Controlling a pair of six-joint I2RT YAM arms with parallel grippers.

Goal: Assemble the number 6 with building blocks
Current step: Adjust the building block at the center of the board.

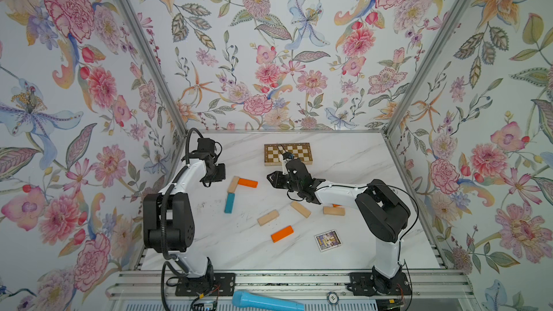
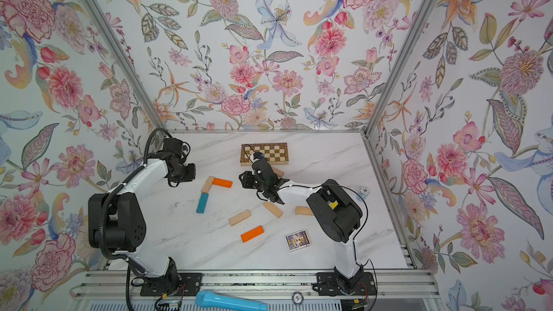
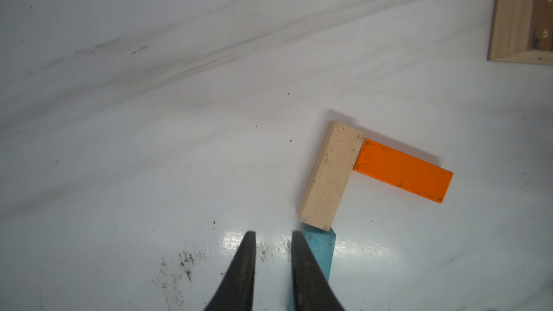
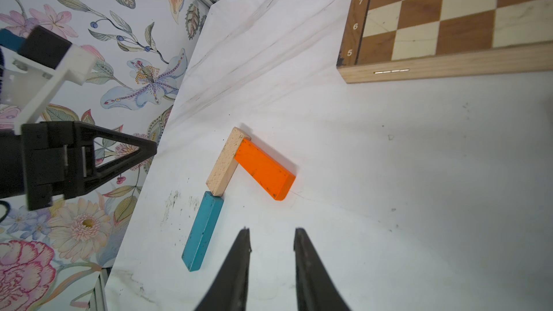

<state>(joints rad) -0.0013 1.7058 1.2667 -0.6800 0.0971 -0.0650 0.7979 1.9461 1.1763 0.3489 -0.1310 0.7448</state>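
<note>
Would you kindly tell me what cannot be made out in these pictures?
Orange block: in a top view, only a sliver shows behind the right arm.
Teal block: left wrist view, partly covered by the left gripper, cut off by the frame edge.
Card box: both top views, print too small to read.
Chessboard: left wrist view, mostly outside the frame.

A: What can we read here?
B: Along the checkered board's [image 4: 356, 25] dark border we read 8, 7, 6, 5.
A: On the chip [image 2: 363, 190] at the right wall we read 10. The card box's [image 1: 327, 240] print defeats us.
</note>
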